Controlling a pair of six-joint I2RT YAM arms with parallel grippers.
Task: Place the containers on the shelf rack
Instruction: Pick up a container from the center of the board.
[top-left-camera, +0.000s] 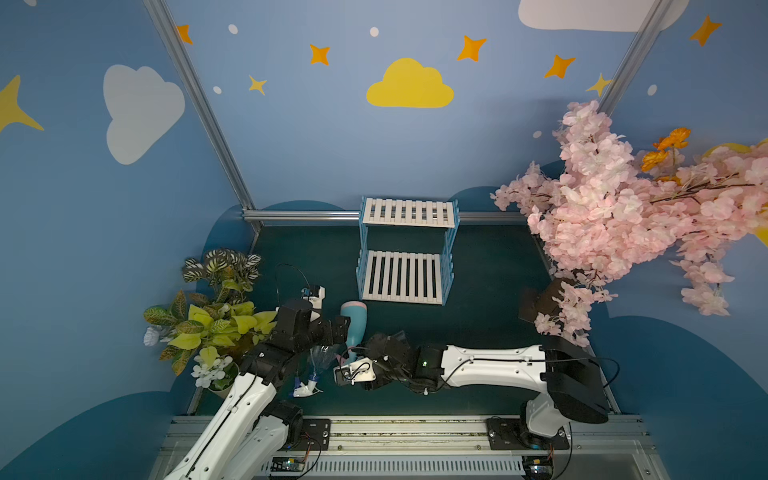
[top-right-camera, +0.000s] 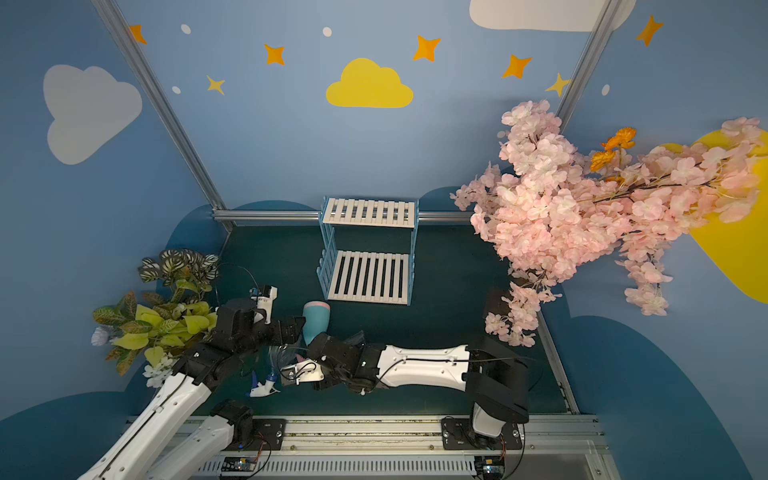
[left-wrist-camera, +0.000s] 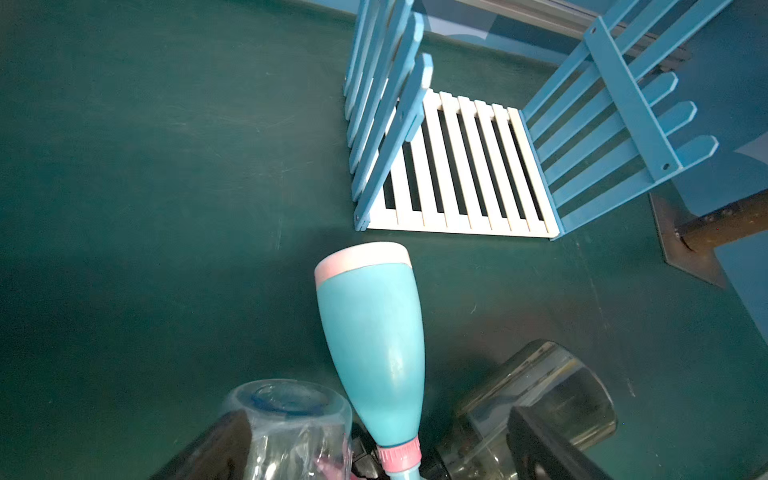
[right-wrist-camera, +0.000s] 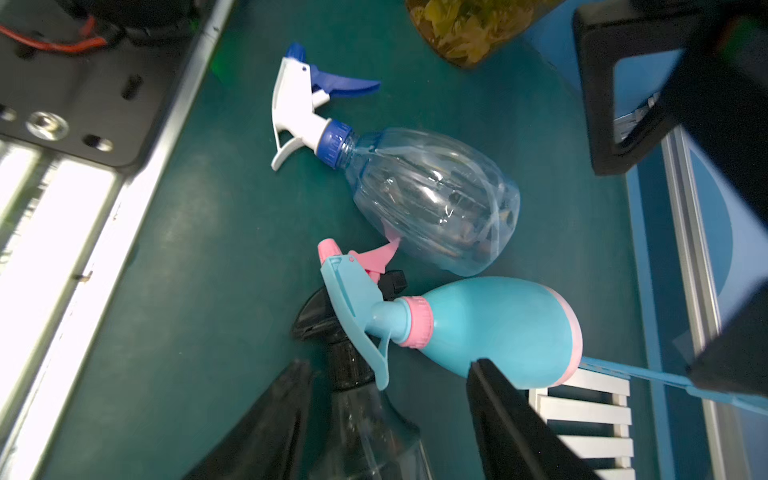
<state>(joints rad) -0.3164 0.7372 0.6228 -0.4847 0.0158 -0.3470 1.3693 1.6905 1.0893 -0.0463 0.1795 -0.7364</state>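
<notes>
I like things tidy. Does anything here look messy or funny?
Yes. All three spray bottles lie tipped on their sides on the green table, huddled together near the shelf rack: the light-blue bottle, the clear bottle and the dark bottle. The light-blue one's trigger head lies across the dark one's black head.

The shelf rack (top-left-camera: 401, 276) stands toward the back of the table (top-left-camera: 490, 291), near its middle. Before it and leftward, the left bottle (top-left-camera: 322, 359), middle bottle (top-left-camera: 354, 322) and right bottle (right-wrist-camera: 361, 428) lie on their sides close together, with bases toward the rack and spray heads toward the near edge. The middle bottle's head rests over the right bottle's. A potted plant (top-left-camera: 208, 316) sits at the left edge, and a flowering branch (top-left-camera: 602, 208) at the right.
</notes>
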